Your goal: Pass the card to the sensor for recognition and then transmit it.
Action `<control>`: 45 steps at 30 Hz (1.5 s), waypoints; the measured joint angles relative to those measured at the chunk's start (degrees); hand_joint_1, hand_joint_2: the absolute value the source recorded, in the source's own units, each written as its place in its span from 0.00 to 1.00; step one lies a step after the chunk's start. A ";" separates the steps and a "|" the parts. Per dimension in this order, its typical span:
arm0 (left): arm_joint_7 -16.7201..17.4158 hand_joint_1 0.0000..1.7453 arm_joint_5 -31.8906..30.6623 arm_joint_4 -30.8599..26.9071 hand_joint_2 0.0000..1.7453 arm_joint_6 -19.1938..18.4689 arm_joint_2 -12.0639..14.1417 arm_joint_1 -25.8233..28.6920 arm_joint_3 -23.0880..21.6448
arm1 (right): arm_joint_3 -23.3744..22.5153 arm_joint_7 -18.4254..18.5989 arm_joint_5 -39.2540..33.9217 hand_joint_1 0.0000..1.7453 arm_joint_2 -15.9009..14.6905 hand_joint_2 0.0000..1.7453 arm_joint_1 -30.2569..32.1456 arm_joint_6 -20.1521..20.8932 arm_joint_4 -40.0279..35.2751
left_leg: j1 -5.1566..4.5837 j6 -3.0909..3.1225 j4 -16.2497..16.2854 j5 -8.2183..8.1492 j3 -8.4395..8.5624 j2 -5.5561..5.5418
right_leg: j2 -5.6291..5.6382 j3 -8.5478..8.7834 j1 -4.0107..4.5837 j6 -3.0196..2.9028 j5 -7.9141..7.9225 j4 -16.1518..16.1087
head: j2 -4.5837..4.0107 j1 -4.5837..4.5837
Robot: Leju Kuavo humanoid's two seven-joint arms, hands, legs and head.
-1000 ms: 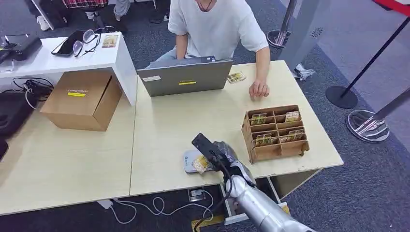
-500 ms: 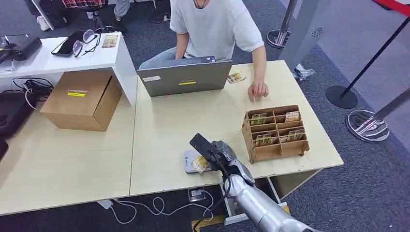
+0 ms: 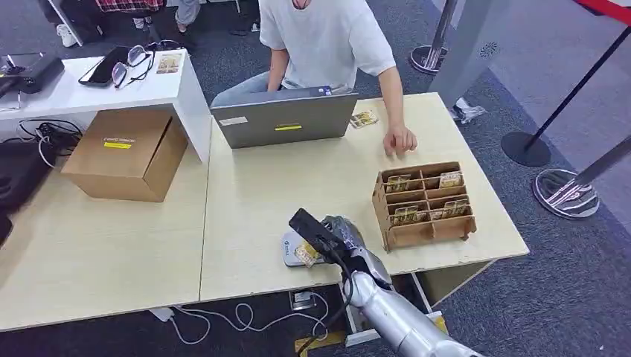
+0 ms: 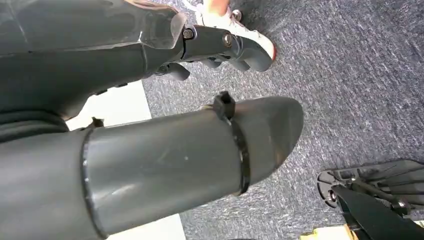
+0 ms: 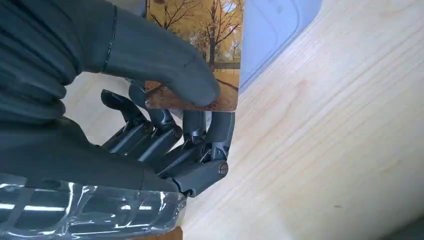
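Right hand [image 5: 165, 115] is pinching card [image 5: 200, 55] w/ thumb over sensor [image 3: 292, 245]; organizer [image 3: 424, 204] is holding cards in several slots.

Open desk [image 3: 298, 178] lies between the laptop [image 3: 286, 119] and the sensor [image 3: 292, 247], wide enough to pass. The rack [image 3: 424, 204] blocks the right, near the right hand [image 3: 338, 236]. A person's hand [image 3: 400, 140] rests just behind the rack.

Pale wood surface [image 3: 111, 253] on dark grey-blue carpet [image 3: 521, 67]. White side desk [image 3: 111, 93] at surface's far left corner. Stanchion bases [image 3: 565, 195] right of surface. Grey pillar [image 3: 476, 44] beyond surface's far right corner.
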 joint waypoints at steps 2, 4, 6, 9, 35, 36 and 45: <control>-0.26 0.00 0.20 0.00 0.00 -0.29 0.00 0.01 -0.09 | 0.22 -0.02 2.10 1.00 -0.61 1.00 1.01 0.15 -2.84 | 0.00 0.00 0.00 0.00 -0.01 0.00 | -0.01 0.00 0.00 0.01 -0.01 0.00 | 0.00 0.00; -0.77 0.00 0.42 0.00 0.00 -0.44 0.04 0.05 -0.22 | 0.57 -0.07 4.33 1.00 -1.53 1.00 2.04 0.42 -6.45 | 0.00 0.00 0.00 0.00 -0.02 -0.01 | -0.01 0.00 0.00 0.01 -0.01 0.00 | 0.00 0.00; -1.12 0.00 0.63 0.00 0.00 -0.44 0.09 0.08 -0.42 | 1.07 -0.33 6.16 1.00 -2.58 1.00 2.91 0.90 -10.15 | 0.00 0.00 0.00 0.00 -0.03 -0.01 | -0.01 0.00 0.00 0.01 -0.01 0.00 | 0.00 0.00; -1.62 0.00 1.03 0.00 0.00 -0.39 0.13 0.09 -0.50 | 1.55 -1.18 7.38 1.00 -4.37 1.00 4.19 1.60 -16.42 | -0.01 0.01 0.00 0.00 -0.04 -0.01 | -0.02 0.00 -0.01 0.02 -0.01 -0.01 | 0.00 0.00; -9.79 0.00 -0.79 0.00 0.00 0.35 1.16 2.51 -3.54 | -1.88 -15.13 22.52 1.00 -11.39 1.00 -9.86 -9.64 -37.28 | 0.00 -0.05 0.00 0.04 -0.06 0.00 | -0.01 -0.01 -0.01 -0.02 0.03 0.03 | 0.00 -0.02; -9.86 0.00 -1.05 0.00 0.00 0.35 1.16 2.51 -3.87 | -1.84 -15.17 25.31 1.00 -11.30 1.00 -11.46 -11.24 -35.70 | 0.00 -0.05 0.00 0.04 -0.07 0.00 | -0.01 -0.01 -0.01 -0.02 0.03 0.03 | 0.00 -0.02; -9.84 0.00 -1.79 0.00 0.00 0.31 1.16 2.16 -5.62 | -1.33 -14.69 34.73 1.00 -10.91 1.00 -21.75 -19.04 -20.79 | 0.00 -0.06 0.01 0.06 -0.06 -0.05 | -0.05 -0.01 -0.01 -0.02 0.03 0.03 | 0.00 -0.02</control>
